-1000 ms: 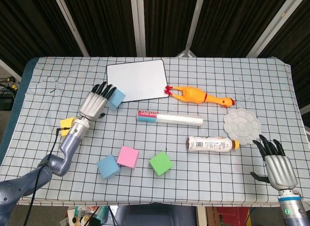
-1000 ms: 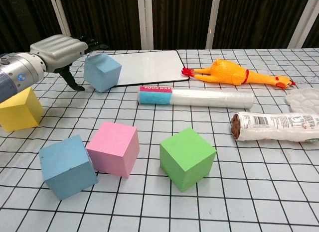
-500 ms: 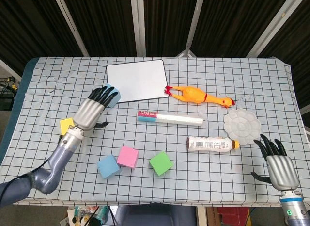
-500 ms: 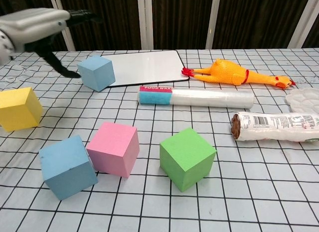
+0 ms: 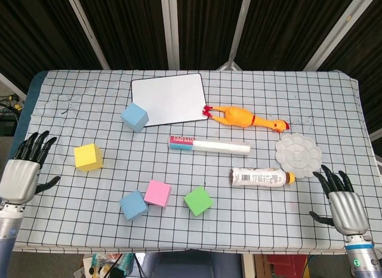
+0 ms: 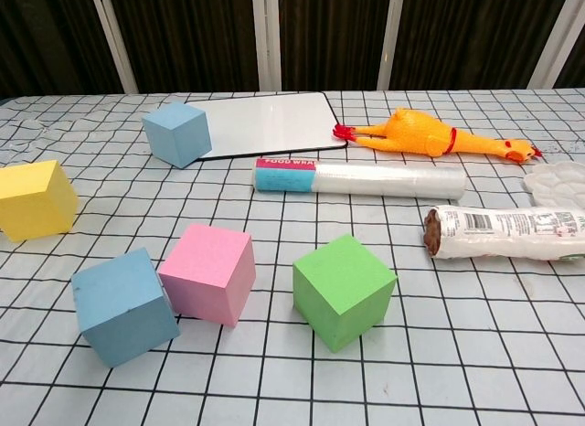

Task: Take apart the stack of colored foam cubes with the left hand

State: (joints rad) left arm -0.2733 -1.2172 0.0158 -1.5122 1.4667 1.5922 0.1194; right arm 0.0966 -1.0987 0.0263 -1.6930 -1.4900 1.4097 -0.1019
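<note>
So from what I can see, the unstacking looks basically done: no cube is sitting on top of another anywhere on the checked tablecloth [image 5: 250, 224].

Going left to right. The left hand [image 5: 22, 173] is off at the table's left edge, fingers spread and nothing in them, well apart from every cube. It only shows in the head view. Nearest to it is the yellow foam cube [image 5: 88, 157], lying flat on its own. Further back, the lighter blue foam cube [image 5: 135, 117] sits just beside the corner of the white dry-erase board [image 5: 169, 99]; in the chest view it looks like it's touching or just overlapping that edge, hard to say which. Up front there's the darker blue foam cube [image 6: 124, 305] right up against the pink foam cube [image 6: 208, 272], side by side rather than stacked, then the green foam cube [image 6: 344, 290] a little apart from those two.

Non-task clutter is further right: a long tube with a pink and blue label [image 5: 209, 145], a yellow rubber chicken [image 5: 245, 118], a labelled bottle lying on its side [image 5: 261, 177] and a white flower-shaped paint palette [image 5: 298, 152].

The right hand [image 5: 342, 201] sits at the near right corner, fingers spread too, holding nothing.

My read: five cubes, all single, so nothing seems left to pull apart.
</note>
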